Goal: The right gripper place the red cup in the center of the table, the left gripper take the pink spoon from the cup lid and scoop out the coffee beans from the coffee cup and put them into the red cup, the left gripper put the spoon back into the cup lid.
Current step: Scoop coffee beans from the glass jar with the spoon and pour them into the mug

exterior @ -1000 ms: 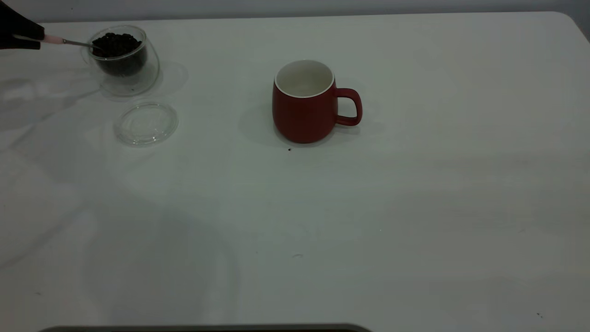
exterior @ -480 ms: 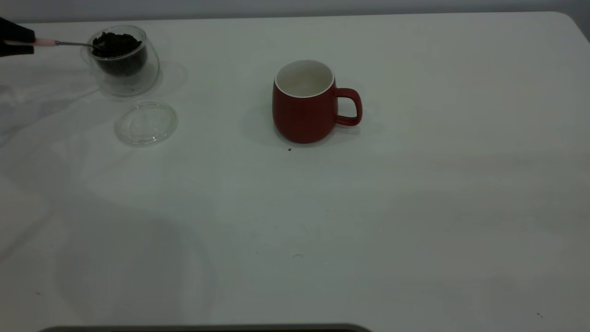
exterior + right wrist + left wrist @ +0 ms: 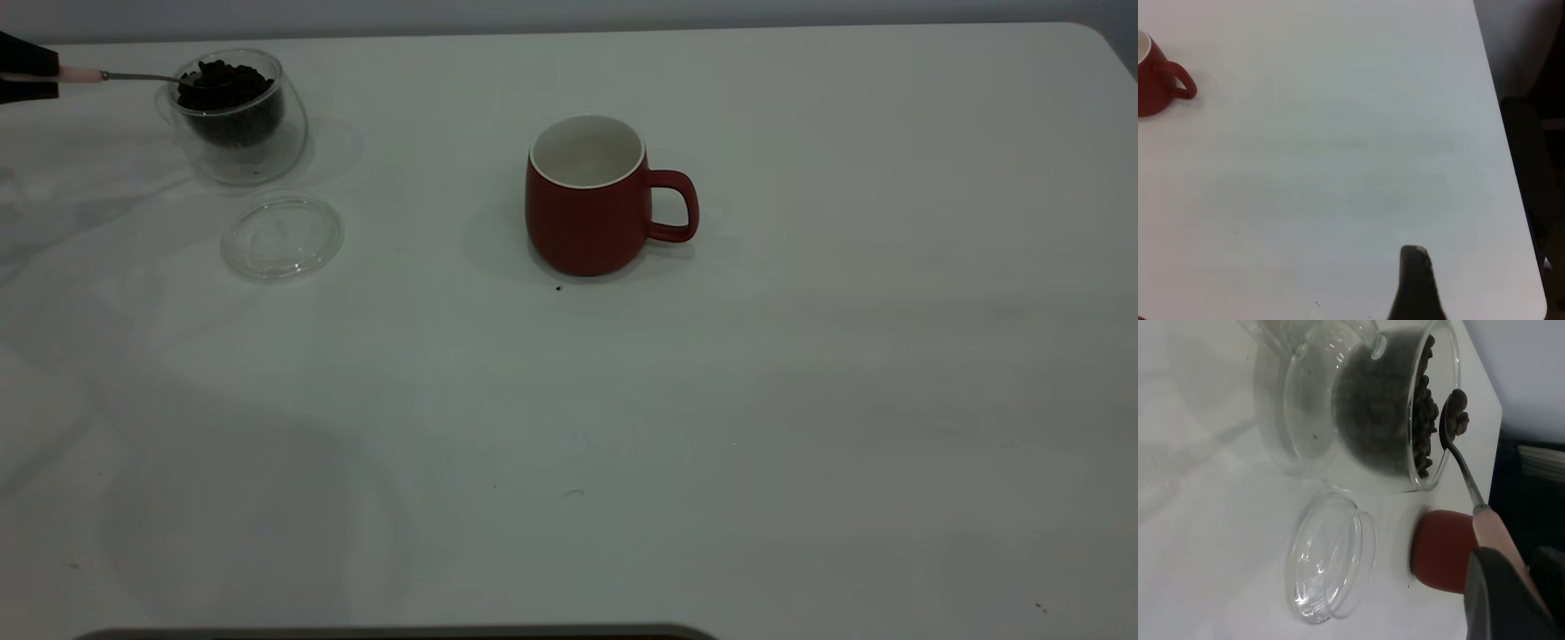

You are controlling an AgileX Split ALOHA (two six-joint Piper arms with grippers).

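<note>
My left gripper (image 3: 27,67) is at the table's far left edge, shut on the pink spoon's handle (image 3: 78,75). The spoon is about level, and its metal bowl (image 3: 1454,420) holds a few coffee beans at the rim of the coffee cup (image 3: 238,116). The glass cup is heaped with coffee beans (image 3: 224,87). The cup lid (image 3: 282,237) lies flat and empty in front of the cup. The red cup (image 3: 587,213) stands upright and empty at the table's middle, handle to the right. A dark part of my right gripper (image 3: 1415,283) hovers over bare table to the right of the red cup.
The white table (image 3: 711,427) is bare apart from a few dark specks, one (image 3: 558,288) just in front of the red cup. The table's right edge (image 3: 1501,133) and rounded corner show in the right wrist view.
The spoon's bowl has risen out of the bean heap to rim height with beans on it. My left gripper has drawn slightly left.
</note>
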